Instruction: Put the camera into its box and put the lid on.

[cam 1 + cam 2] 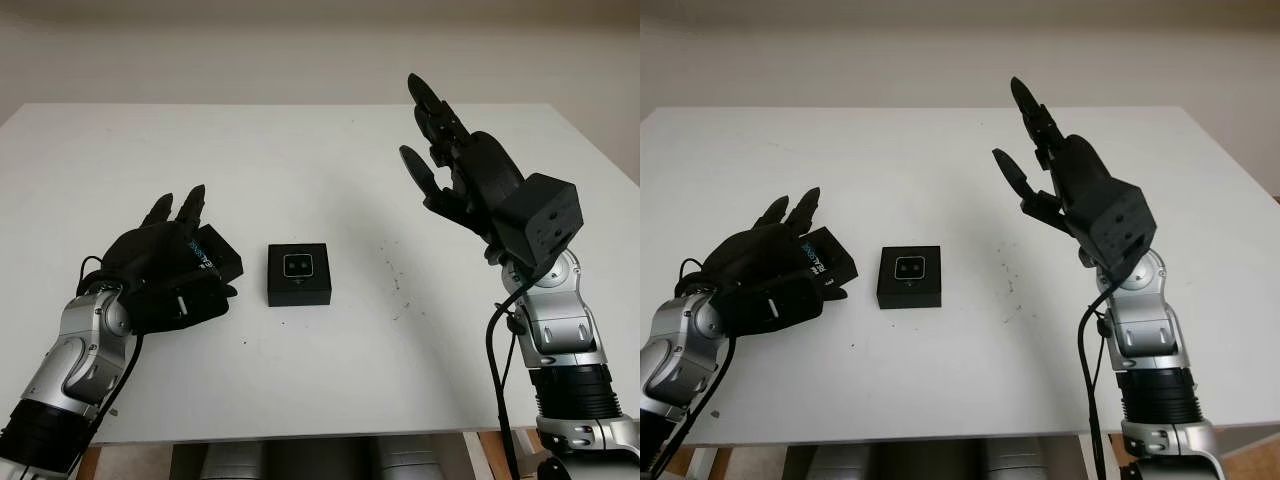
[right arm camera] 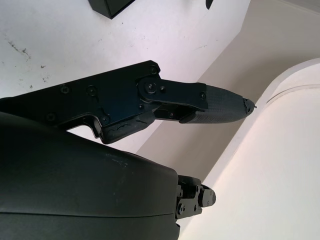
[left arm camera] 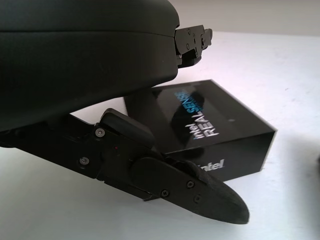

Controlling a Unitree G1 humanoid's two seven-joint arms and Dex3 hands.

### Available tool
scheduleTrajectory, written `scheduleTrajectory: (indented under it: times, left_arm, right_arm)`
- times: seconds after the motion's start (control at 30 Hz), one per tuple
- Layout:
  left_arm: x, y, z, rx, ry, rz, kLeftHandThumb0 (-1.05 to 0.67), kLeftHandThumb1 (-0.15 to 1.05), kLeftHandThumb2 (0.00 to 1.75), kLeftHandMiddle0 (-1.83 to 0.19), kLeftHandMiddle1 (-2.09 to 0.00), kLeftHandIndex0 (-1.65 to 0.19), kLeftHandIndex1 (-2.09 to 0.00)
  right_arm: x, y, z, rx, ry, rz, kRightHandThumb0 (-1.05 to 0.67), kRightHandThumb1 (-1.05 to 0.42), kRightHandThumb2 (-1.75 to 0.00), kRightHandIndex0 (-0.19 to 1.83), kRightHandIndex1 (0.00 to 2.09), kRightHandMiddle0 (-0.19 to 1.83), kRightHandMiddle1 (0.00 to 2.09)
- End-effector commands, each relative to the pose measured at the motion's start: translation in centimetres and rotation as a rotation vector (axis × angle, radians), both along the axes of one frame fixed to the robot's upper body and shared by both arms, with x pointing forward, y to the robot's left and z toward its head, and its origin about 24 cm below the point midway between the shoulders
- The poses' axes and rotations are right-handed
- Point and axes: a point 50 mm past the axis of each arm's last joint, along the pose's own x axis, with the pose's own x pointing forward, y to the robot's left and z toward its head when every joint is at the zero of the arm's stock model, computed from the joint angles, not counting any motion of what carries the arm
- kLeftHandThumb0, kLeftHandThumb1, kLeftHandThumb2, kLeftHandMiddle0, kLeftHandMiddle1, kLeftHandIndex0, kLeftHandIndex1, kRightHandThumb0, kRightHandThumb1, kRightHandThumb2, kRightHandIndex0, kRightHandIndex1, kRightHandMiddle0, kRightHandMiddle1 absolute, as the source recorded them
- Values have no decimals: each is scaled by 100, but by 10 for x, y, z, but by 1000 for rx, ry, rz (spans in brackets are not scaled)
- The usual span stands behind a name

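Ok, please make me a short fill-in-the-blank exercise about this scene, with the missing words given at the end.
1. The left robot hand is open over the black ____, printed with Intel RealSense.
2. The camera already sits inside the open ____ at the middle of the table.
3. The right robot hand holds nothing and is raised ____ the table.
4. The lid is on the ____ side of the box, as the robot sees it.

Missing words: lid; box; above; left

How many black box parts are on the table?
2. The box with the camera lies at the centre; the lid is beside it, under the left hand.
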Motion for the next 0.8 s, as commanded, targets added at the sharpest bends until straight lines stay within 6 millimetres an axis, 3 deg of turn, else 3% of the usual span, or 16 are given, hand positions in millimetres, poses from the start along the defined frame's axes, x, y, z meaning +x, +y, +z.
scheduleTrajectory:
  times: [0.0,0.23,0.4,0.43,0.47,0.5,0.53,0.57,0.63,0.7,0.73,0.77]
  left_arm:
    - [7,-1,5,-5,-23,-5,-75,92,3,15,-5,15,-4]
    - [17,1,-1,-61,-33,22,-59,87,4,2,-9,4,-9]
    - [22,2,-5,-47,-79,40,-64,89,6,-17,-13,-5,-12]
    - [23,2,-6,-43,-82,40,-65,89,6,-16,-37,-9,-11]
    - [24,2,-6,-32,-82,40,-68,91,6,1,-99,-14,-10]
    - [25,2,-7,-25,-81,39,-69,93,6,2,-112,-17,-10]
    - [26,3,-8,-32,-80,40,-70,94,6,-3,-106,-21,-11]
    - [26,3,-9,-54,-83,43,-68,96,6,-19,-74,-27,-12]
    - [27,4,-10,-102,-92,48,-65,96,5,-36,-43,-33,-12]
    - [26,5,-11,-192,-108,52,-60,100,7,-47,-37,-42,-16]
    - [26,5,-12,-227,-118,54,-56,101,6,-48,-44,-46,-20]
    - [27,6,-12,-250,-128,55,-53,103,7,-41,-64,-47,-26]
  right_arm:
    - [-1,-2,0,-13,-15,-7,-73,-105,-54,3,8,4,9]
    - [-2,-1,-2,-24,-29,-11,-72,-105,-54,4,8,6,9]
    - [-4,-1,-3,-28,-29,-15,-72,-105,-54,5,8,6,9]
    - [-4,-1,-3,-25,-29,-14,-72,-105,-54,5,8,6,9]
    - [-4,-1,-3,-27,-28,-16,-72,-105,-53,5,7,7,9]
    - [-4,-1,-3,-27,-28,-18,-72,-105,-53,5,7,7,9]
    - [-5,-1,-3,-28,-28,-20,-73,-105,-53,5,7,7,9]
    - [-5,-1,-3,-29,-29,-21,-73,-105,-53,5,7,7,9]
    - [-5,-1,-3,-31,-30,-21,-73,-105,-53,5,7,7,9]
    - [-5,-1,-4,-29,-27,-25,-73,-105,-53,5,7,7,9]
    - [-5,-1,-4,-30,-26,-28,-72,-105,-53,5,7,8,9]
    - [-5,-1,-4,-31,-26,-30,-72,-105,-53,5,7,8,9]
